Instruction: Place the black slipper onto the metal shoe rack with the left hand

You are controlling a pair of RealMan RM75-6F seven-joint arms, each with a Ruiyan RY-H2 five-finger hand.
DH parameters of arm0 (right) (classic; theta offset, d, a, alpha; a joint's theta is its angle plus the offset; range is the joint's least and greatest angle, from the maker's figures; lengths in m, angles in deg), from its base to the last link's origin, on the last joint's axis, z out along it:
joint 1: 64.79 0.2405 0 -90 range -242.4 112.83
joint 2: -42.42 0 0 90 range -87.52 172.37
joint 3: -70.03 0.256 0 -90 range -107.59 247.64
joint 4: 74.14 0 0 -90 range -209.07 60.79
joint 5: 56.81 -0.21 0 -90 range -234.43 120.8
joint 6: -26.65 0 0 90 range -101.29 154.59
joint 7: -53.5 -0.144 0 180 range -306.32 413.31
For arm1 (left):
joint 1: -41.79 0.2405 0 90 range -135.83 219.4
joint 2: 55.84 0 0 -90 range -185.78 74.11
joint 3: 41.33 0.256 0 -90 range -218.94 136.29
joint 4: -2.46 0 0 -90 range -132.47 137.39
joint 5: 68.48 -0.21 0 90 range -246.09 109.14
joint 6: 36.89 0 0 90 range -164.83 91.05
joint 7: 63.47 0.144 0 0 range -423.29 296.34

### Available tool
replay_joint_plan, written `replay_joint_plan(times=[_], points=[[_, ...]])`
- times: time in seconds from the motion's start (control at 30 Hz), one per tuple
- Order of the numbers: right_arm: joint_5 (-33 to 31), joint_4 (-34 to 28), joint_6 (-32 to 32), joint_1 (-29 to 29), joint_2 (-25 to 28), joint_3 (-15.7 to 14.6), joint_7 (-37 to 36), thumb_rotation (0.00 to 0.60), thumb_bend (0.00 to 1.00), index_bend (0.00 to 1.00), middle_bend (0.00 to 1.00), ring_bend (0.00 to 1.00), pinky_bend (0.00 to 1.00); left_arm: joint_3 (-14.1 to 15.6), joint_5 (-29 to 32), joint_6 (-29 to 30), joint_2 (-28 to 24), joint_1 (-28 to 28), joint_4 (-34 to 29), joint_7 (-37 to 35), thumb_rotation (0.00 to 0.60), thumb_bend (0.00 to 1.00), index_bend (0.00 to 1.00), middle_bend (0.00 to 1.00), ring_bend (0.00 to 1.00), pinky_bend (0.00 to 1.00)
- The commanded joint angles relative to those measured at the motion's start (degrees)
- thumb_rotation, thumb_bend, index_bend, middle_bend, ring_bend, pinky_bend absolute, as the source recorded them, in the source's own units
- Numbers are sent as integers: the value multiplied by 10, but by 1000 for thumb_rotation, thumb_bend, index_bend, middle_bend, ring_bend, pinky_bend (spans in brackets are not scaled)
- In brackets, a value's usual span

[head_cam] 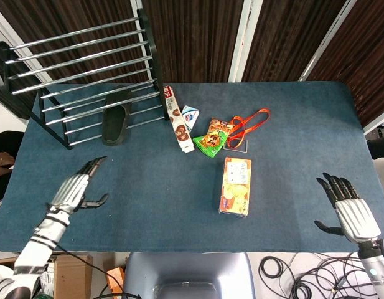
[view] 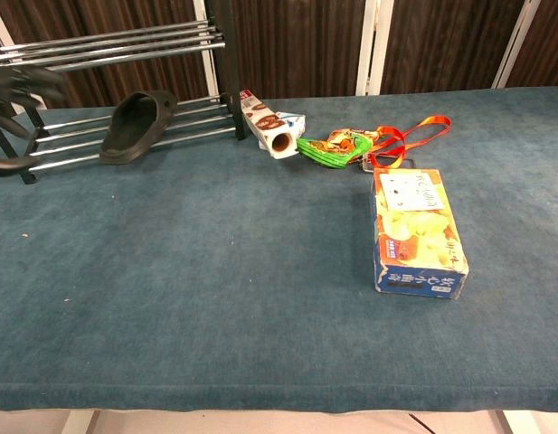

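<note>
One black slipper [head_cam: 116, 123] on metal shoe rack [head_cam: 86, 75], left robot hand [view: 12, 99] blurred, edge-cropped

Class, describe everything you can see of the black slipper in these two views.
The black slipper is a matte, open-backed slide with a broad strap, rubbery-looking. It lies sole down on the lower bars of the metal shoe rack, one end tilting over the front bar toward the blue table. Nothing grips it: the left hand is well clear.
</note>
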Motion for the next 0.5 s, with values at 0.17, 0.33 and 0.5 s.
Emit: replay_joint_plan(times=[0.17,0.33,0.5], points=[[-21,-8,-36,-26,-29,11,73,600,80,0,0,0,59,124,-232,327,41,224,211,-4,600,386,0,12,0,76],[-16,-4,-42,-29,-34,13,80,600,80,0,0,0,43,138,-245,318,41,222,206,33,600,385,0,0,0,62],[-11,1,-51,-33,-40,15,85,600,80,0,0,0,26,138,-251,322,40,220,202,43,600,384,0,0,0,62]])
